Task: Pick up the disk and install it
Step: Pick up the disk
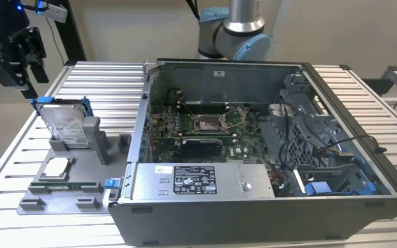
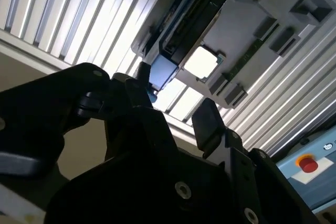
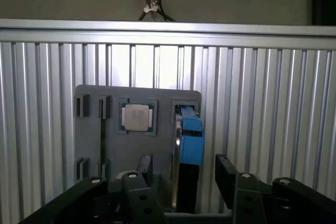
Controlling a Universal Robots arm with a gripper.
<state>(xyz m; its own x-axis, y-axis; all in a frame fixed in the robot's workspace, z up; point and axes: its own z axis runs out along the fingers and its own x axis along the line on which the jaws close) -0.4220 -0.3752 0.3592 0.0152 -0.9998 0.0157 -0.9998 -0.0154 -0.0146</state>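
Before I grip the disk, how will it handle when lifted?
The disk looks rigid, metal-bodied, probably dense for its size. It stands on edge in the grey holder, so a sideways pull would likely bind or tip it. Its blue frame may flex.

My claw [image 1: 31, 77] hangs above the disk [image 1: 65, 121] and apart from it (a little toward the exterior view's left). The disk stands on edge in a slot at the far end of the holder tray [image 1: 60, 199], which lies on the table [image 1: 5, 155]. Before it on the tray the chip [image 1: 56, 168] lies flat, a memory stick [image 1: 64, 184] just before that. The open computer case [image 1: 268, 217] sits beside the tray, on the exterior view's right.
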